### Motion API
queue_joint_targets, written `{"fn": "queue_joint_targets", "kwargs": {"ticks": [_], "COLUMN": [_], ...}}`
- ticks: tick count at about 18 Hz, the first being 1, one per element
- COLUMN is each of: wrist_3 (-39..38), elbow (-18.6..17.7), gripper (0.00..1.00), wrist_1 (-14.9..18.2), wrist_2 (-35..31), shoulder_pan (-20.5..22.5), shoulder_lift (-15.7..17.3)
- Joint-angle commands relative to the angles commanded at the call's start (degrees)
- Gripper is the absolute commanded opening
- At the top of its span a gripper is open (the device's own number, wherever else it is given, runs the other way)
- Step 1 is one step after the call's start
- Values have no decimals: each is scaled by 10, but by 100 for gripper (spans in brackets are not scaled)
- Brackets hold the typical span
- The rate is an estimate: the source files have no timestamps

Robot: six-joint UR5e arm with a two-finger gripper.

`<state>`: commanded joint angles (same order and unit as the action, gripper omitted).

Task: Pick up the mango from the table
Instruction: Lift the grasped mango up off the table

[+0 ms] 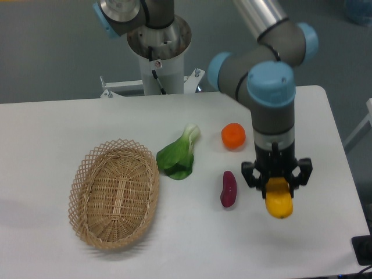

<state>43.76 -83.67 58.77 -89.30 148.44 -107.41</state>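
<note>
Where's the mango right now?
The mango is at the right of the camera view, clamped in the pincer and hanging just right of the purple vegetable, below the orange.

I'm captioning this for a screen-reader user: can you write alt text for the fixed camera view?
A robot arm's gripper holds a yellow mango above the right side of a white table. On the table lie a purple vegetable, an orange fruit, a leafy green and an empty wicker basket.
</note>
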Motion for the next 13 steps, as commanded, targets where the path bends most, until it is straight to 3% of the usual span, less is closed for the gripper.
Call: {"fn": "queue_joint_targets", "kwargs": {"ticks": [3,7,13], "wrist_3": [61,112,115], "elbow": [1,2,1], "gripper": [60,59,59], "wrist_1": [78,171,175], "wrist_2": [-1,-3,-3], "shoulder_pan": [19,30,33], "shoulder_lift": [29,41,44]}}
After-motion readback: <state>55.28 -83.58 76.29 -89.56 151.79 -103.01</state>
